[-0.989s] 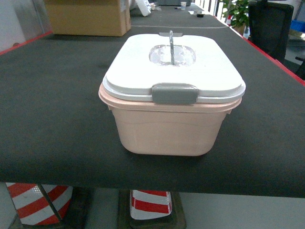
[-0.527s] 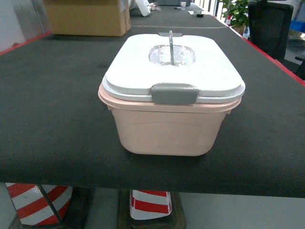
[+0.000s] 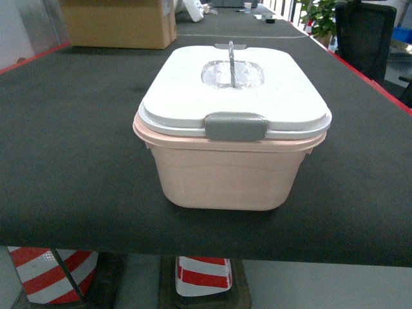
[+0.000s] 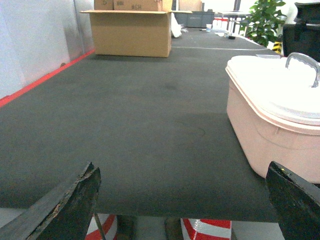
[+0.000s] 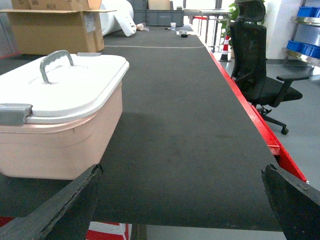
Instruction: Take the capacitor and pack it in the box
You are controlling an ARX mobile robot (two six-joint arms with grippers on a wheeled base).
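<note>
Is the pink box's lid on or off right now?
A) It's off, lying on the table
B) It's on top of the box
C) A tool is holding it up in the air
B: the white lid sits on the pink box, grey latch at the front edge, and no tool touches it.

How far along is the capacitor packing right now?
Nothing looks done. The box sits on the table with its lid on. Both claws, left and right, are open and empty. No capacitor shows in any view, so finding, picking and packing remain.
</note>
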